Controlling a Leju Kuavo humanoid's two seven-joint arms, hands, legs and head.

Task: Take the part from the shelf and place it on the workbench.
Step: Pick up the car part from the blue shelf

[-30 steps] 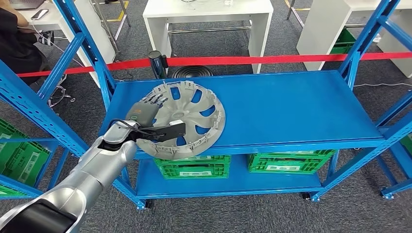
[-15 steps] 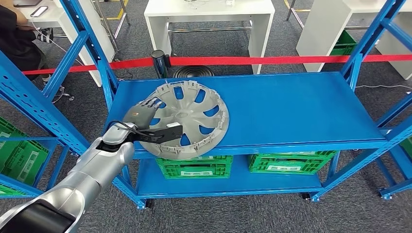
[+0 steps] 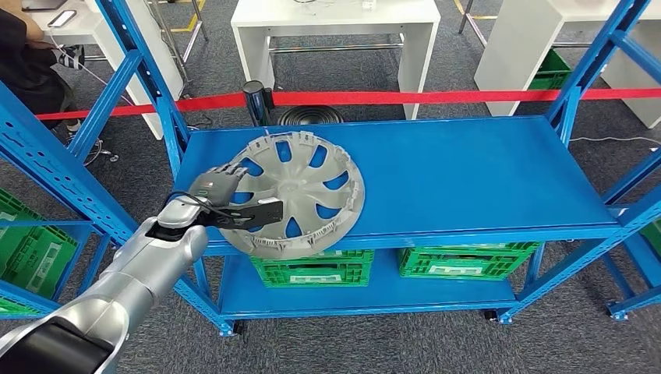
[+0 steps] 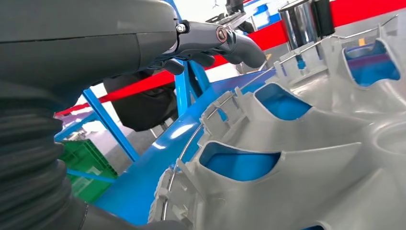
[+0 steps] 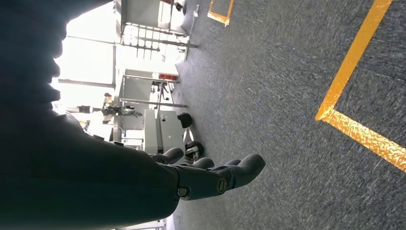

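The part is a grey plastic hubcap (image 3: pixel 304 191) lying tilted on the blue shelf (image 3: pixel 468 171), near its left end, with its lower rim over the shelf's front edge. My left hand (image 3: pixel 212 188) is open over the hubcap's left rim, the wrist camera's mount lying across the spoked face and the fingers (image 4: pixel 215 38) reaching over the edge. In the left wrist view the hubcap (image 4: pixel 306 143) shows close up, with blue shelf visible through its openings. My right hand (image 5: pixel 210 177) hangs over grey carpet, fingers loosely extended, holding nothing.
Blue uprights (image 3: pixel 148 86) frame the shelf on both sides. Green crates (image 3: pixel 312 269) sit on the lower level. A red barrier tape (image 3: pixel 436 96) runs behind the rack, with white tables (image 3: pixel 335 15) beyond. A person (image 3: pixel 23 62) sits at the far left.
The view has shifted a little. My left hand has drawn leftward across the hubcap, open, and the hubcap has turned slightly and come a bit further over the front edge.
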